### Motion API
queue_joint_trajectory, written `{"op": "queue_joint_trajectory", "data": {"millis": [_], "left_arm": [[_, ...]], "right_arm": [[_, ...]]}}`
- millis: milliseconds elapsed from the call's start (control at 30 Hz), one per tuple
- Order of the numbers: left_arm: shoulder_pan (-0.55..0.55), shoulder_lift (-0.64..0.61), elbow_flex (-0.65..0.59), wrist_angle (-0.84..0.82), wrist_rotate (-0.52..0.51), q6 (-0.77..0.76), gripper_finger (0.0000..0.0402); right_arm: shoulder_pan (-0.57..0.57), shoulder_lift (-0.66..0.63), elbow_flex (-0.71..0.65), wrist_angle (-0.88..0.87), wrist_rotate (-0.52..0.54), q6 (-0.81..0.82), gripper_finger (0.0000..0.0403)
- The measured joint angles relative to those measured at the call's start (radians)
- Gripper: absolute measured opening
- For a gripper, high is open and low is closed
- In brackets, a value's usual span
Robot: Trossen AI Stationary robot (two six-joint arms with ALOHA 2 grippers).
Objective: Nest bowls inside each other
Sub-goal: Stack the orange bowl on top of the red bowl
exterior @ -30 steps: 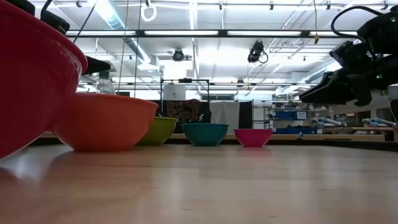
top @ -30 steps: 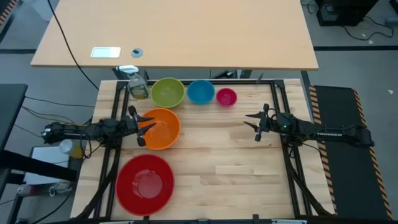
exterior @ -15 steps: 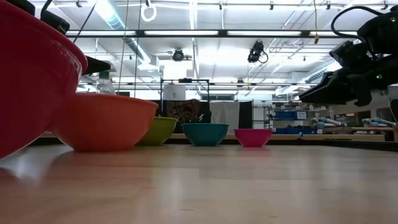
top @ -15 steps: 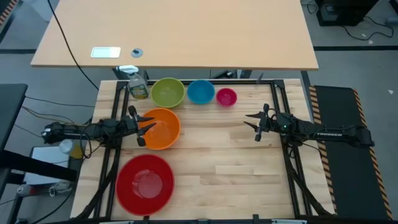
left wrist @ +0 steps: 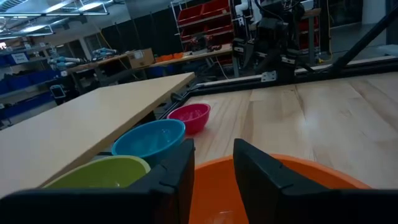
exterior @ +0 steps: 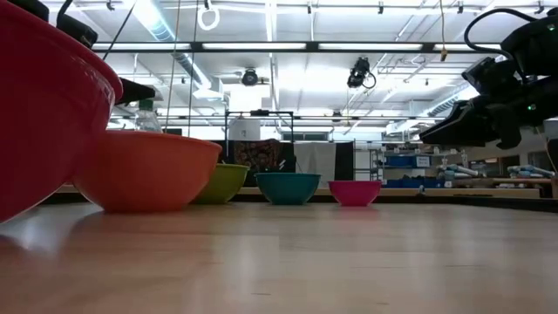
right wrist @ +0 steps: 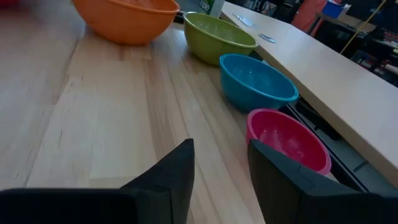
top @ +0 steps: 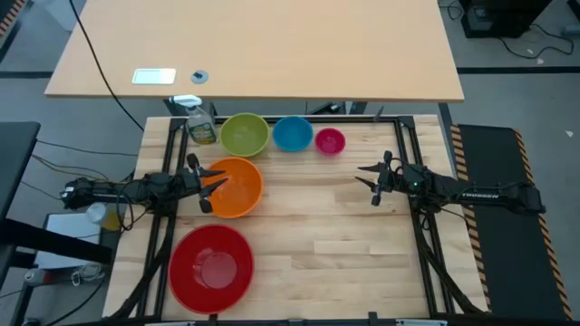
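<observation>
The left gripper [top: 207, 184] hovers part-open over the orange bowl [top: 237, 187]; the right gripper [top: 371, 179] hangs part-open, empty. Five bowls stand separate.

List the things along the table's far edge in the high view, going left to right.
spray bottle → yellow-green bowl → blue bowl → pink bowl

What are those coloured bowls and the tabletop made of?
The five round bowls, from big red bowl to small pink bowl, look like smooth plastic: uniform colour, thin rims, soft sheen. The pale tabletop looks like sealed wood planks: visible grain, seams and faint reflections.
</observation>
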Motion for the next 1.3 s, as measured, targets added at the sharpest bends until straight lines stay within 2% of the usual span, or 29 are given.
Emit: {"op": "queue_joint_trajectory", "data": {"millis": [233, 467, 600, 733, 833, 933, 1000, 1067, 1167, 1300], "left_arm": [[0.0, -0.001, 0.0, 0.197, -0.001, -0.197, 0.0114], [0.0, -0.001, 0.0, 0.4, -0.001, -0.703, 0.0114], [0.0, -0.001, 0.0, 0.501, -0.001, -0.886, 0.0114], [0.0, -0.001, 0.0, 0.572, -0.001, -0.914, 0.0114], [0.0, -0.001, 0.0, 0.599, -0.004, -0.972, 0.0114], [0.0, -0.001, 0.0, 0.605, -0.018, -1.034, 0.0114], [0.0, 0.0, 0.0, 0.604, -0.02, -1.039, 0.0114], [0.0, 0.0, 0.0, 0.604, -0.02, -1.036, 0.0114], [0.0, 0.0, 0.0, 0.603, -0.02, -1.036, 0.0114], [0.0, 0.0, 0.0, 0.602, -0.028, -1.04, 0.0114]], "right_arm": [[0.0, 0.0, 0.0, 0.0, 0.0, 0.0, 0.0158], [0.0, 0.0, 0.0, 0.003, 0.0, 0.0, 0.0158], [-0.001, 0.0, 0.0, 0.079, 0.0, 0.0, 0.0158], [-0.001, 0.0, 0.0, 0.151, -0.005, 0.001, 0.0158], [-0.001, 0.011, 0.0, 0.325, -0.078, 0.07, 0.0158], [-0.003, 0.055, 0.012, 0.546, -0.056, 0.288, 0.0158], [-0.004, 0.093, 0.048, 0.57, -0.024, 0.459, 0.0158], [-0.001, 0.148, 0.099, 0.568, -0.04, 0.494, 0.0158], [0.019, 0.266, 0.202, 0.57, -0.128, 0.412, 0.0158], [0.033, 0.48, 0.38, 0.569, -0.125, 0.481, 0.0158]]}}
